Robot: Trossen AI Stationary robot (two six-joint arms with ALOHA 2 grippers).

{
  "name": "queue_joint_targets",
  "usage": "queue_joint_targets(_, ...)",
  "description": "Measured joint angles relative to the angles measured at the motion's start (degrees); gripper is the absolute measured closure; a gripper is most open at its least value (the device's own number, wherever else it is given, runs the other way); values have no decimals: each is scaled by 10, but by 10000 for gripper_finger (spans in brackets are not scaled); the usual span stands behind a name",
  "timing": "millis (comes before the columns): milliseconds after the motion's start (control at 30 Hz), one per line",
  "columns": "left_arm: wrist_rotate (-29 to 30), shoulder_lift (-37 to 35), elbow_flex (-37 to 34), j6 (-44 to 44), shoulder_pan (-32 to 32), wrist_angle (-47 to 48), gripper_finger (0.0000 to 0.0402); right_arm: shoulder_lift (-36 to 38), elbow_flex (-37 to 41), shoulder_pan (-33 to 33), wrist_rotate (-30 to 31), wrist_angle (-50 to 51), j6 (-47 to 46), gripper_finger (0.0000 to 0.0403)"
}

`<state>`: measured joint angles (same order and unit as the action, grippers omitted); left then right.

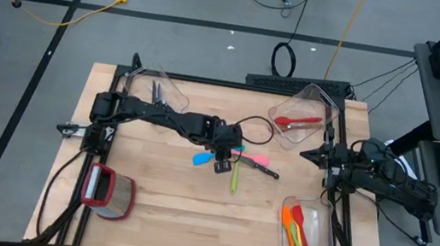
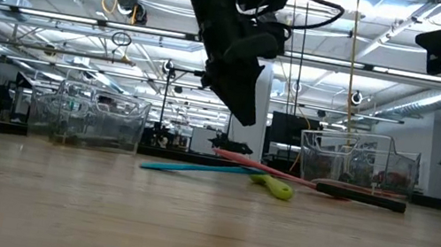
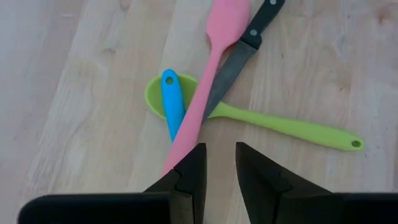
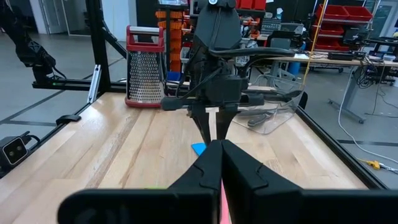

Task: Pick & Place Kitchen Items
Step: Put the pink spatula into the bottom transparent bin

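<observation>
i had the left gripper (image 1: 222, 165) out over the middle of the table (image 1: 164, 210), hanging above the utensil pile; its fingers (image 3: 189, 180) stood slightly apart with a narrow gap between them and nothing in it; the pile lay directly under it, untouched. in the pile, the pink spatula (image 3: 208, 81) lay across the green spoon (image 3: 273, 124), the blue utensil (image 3: 172, 106) rested in the green spoon's bowl, and the knife (image 3: 239, 59) ran alongside the pink spatula, its blade over the green handle. the right gripper (image 1: 309, 155) waited well off to the pile's right, fingers pressed together and holding nothing. beyond the pile, to its right, a clear bin (image 1: 307, 118) held a red spoon (image 1: 298, 121); nearer than the pile on that side, another bin (image 1: 307, 239) held red, orange and green utensils; a third bin (image 1: 156, 90) beyond the pile to its left held dark-handled pieces. a grater (image 1: 109, 191) stood nearer and to the left.
</observation>
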<state>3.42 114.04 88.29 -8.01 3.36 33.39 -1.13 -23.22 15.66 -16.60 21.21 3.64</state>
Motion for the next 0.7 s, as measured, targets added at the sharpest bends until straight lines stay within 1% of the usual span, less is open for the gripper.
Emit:
queue_joint_targets(100, 13, 0, 0, 0, 1, 0, 295, 0, 0, 0, 0, 0, 0, 403)
queue_joint_targets(333, 50, 0, 0, -9, 1, -1, 185, 0, 0, 0, 0, 0, 0, 403)
queue_joint_targets(433, 51, 2, 0, 0, 1, -2, 153, 0, 0, 0, 0, 0, 0, 403)
queue_joint_targets(533, 48, 8, -1, 17, 1, 4, 138, 0, 0, 0, 0, 0, 0, 403)
queue_joint_targets(700, 33, 38, -1, 37, 1, 0, 141, 0, 0, 0, 0, 0, -4, 403)
